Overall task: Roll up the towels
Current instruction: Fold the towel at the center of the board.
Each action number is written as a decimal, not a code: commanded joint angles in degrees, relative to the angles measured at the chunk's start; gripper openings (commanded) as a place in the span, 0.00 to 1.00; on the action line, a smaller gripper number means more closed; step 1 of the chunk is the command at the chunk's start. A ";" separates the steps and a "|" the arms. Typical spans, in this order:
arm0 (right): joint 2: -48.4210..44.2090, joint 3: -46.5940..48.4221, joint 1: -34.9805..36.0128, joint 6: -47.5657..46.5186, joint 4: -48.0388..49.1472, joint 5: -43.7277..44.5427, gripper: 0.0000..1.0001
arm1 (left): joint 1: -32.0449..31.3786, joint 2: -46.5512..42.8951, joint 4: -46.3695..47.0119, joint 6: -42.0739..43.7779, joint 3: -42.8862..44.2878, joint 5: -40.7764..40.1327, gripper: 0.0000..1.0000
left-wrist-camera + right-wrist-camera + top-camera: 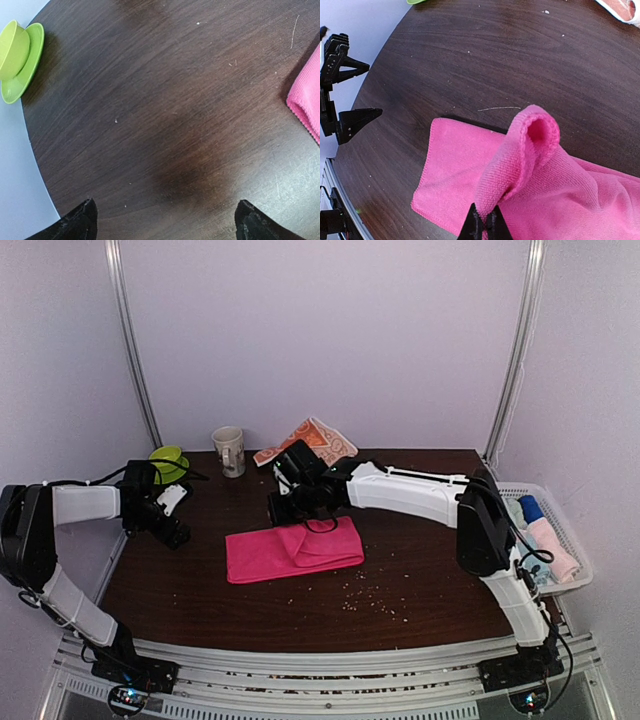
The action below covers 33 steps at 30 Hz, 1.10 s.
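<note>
A hot pink towel (290, 550) lies folded on the dark table, its left part flat. My right gripper (283, 508) is shut on a fold of that pink towel (470, 170), pinching it between the fingertips (496, 226) and lifting it into a curled loop. The orange bunny-print towel (308, 440) lies crumpled at the table's far edge. My left gripper (168, 520) hangs open over bare wood at the left, its fingertips (82, 217) wide apart with nothing between them; the pink towel's edge (306, 97) shows at its right.
A beige mug (229, 451) stands at the back, with a green cup on a saucer (168, 463) to its left. A white basket (570, 585) off the table's right side holds rolled cloths. Crumbs (370, 600) dot the wood near the front.
</note>
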 commanded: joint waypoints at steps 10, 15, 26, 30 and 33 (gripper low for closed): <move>4.02 2.93 1.91 3.06 4.19 -2.46 0.00 | 0.52 -0.01 0.73 -0.15 -0.55 0.86 0.98; 5.32 3.29 2.48 4.38 6.24 -3.35 0.01 | 0.52 0.17 0.73 -0.20 -0.47 0.92 0.98; 8.43 4.64 3.28 7.12 10.34 -5.39 0.03 | 0.48 0.62 0.64 -0.17 -0.55 1.01 0.98; 9.05 5.04 3.36 7.62 11.07 -5.75 0.03 | 0.53 0.60 0.64 -0.16 -0.63 1.13 0.98; 8.97 4.96 3.35 7.91 11.69 -5.22 0.04 | 0.53 0.69 0.72 -0.23 -0.72 1.16 0.98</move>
